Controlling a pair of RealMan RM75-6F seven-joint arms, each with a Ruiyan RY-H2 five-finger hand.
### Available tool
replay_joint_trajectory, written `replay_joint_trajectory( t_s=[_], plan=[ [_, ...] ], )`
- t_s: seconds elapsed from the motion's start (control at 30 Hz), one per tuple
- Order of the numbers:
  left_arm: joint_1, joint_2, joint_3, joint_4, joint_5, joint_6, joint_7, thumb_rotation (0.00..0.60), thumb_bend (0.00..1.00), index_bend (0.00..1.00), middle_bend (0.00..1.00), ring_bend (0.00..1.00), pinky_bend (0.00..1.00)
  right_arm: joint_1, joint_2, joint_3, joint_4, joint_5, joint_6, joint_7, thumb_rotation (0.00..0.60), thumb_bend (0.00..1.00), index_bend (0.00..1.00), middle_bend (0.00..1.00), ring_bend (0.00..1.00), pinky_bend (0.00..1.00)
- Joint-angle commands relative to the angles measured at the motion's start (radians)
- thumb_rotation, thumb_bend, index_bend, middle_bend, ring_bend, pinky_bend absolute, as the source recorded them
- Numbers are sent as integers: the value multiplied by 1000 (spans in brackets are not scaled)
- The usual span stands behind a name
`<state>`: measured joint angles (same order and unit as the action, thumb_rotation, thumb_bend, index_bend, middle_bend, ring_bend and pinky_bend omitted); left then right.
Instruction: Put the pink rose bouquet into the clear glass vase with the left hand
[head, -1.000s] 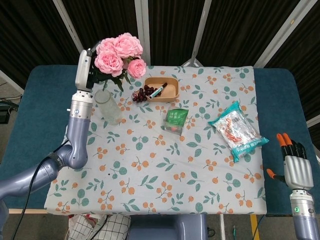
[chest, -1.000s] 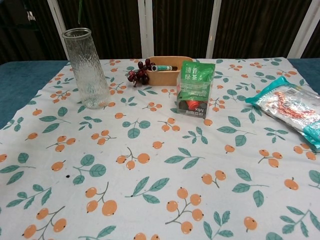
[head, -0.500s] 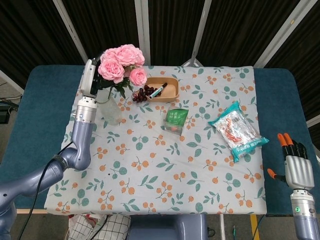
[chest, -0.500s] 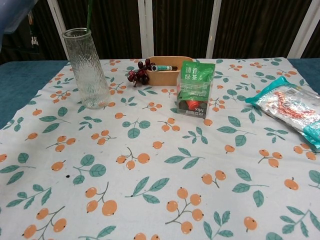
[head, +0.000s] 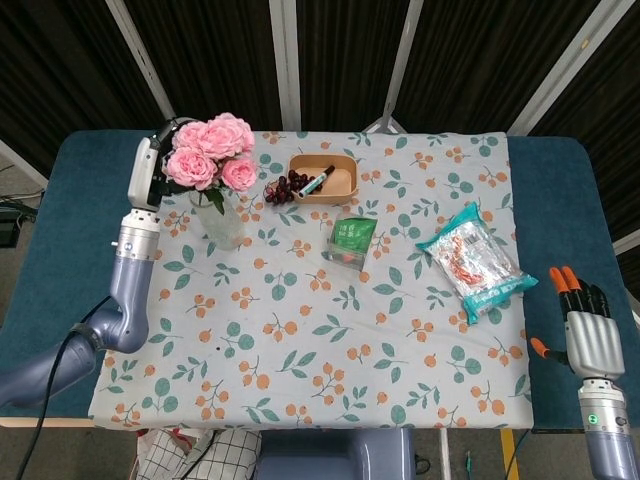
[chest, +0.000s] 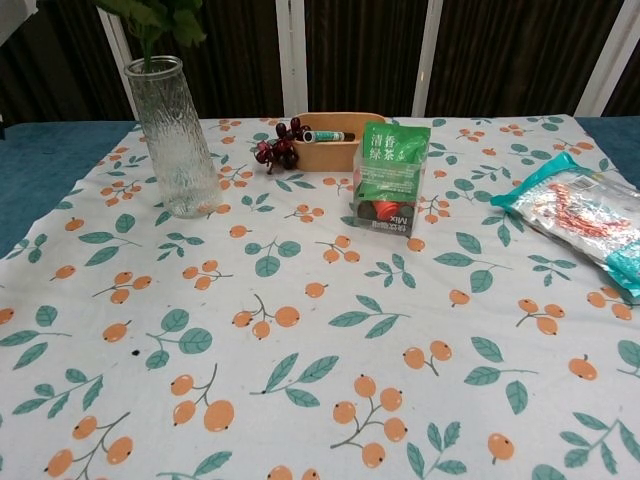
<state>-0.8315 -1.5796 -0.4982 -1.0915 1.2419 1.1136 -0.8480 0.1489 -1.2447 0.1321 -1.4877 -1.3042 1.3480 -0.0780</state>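
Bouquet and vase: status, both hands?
Left robot hand grips pink rose bouquet, stems at the mouth of the clear glass vase. Right robot hand open, off the cloth. Nothing in the way.

On the table I count one clear glass vase (head: 220, 222) and one pink rose bouquet (head: 210, 152) with about four blooms. There is one wooden tray (head: 326, 180), one marker (head: 319, 181) inside it, and one bunch of dark grapes (head: 284, 188). I see one green tea packet (head: 351, 241) and one snack bag (head: 474, 261). Two robot hands are visible: the left hand (head: 150, 172) and the right hand (head: 592, 335).
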Motion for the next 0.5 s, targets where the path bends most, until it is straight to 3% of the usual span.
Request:
replay_joint_trajectory(
  t_s=[0.03,0.27,0.5],
  plan=[
    [11,36,29,-9,1,-59,-10,600,199,268,207,142,262,0,-1,0,1,-1,-1,1,600,204,0,3,7,11],
    [25,189,64,-125,-4,-199,22,600,165,191,123,56,174,-2,-1,0,1,-3,3,7,600,204,0,3,0,11],
    [90,382,88,-303,-44,-216,203,600,165,170,112,56,175,-7,4,-3,-7,-7,10,12,600,205,0,3,0,11]
  ],
)
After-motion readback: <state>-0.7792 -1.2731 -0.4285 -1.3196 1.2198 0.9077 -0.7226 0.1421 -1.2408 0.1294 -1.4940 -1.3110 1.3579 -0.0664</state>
